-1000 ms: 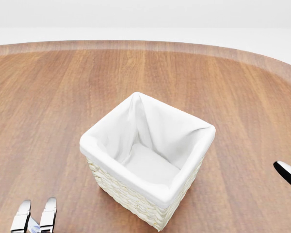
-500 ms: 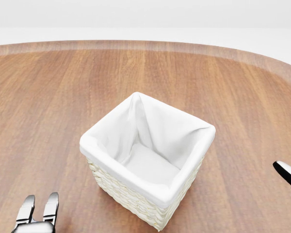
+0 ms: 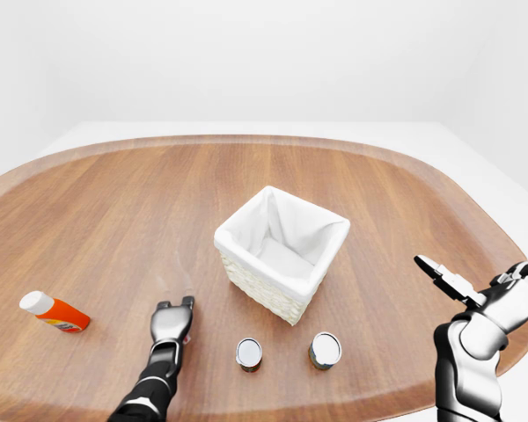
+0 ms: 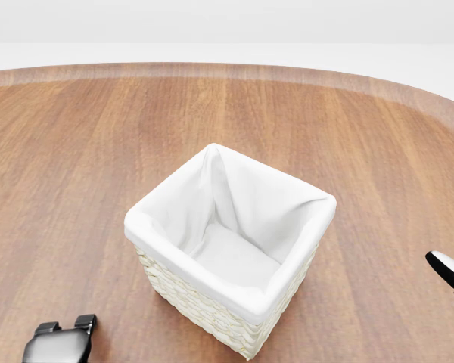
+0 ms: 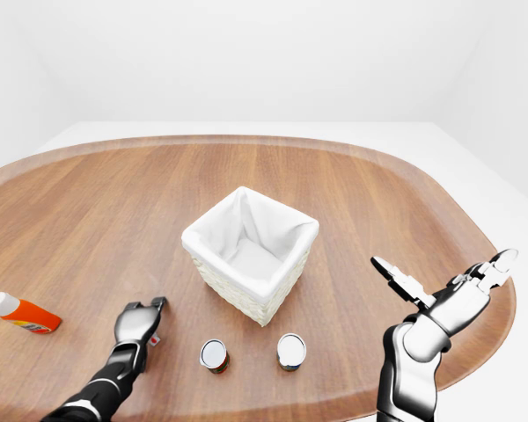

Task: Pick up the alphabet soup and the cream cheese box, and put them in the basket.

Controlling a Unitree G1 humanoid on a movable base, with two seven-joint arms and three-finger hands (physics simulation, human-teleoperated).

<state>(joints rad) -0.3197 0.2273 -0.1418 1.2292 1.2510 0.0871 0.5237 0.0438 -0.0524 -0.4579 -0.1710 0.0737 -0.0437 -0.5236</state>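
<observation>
Curling since before, left hand (image 3: 172,322) fingers folded down, basket (image 4: 234,302) unmoved

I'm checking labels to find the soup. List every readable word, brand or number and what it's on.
None can be read.
Orange bottle: label too small and blurred.
Two cans: only the plain lids show.
Basket: no text.
</observation>
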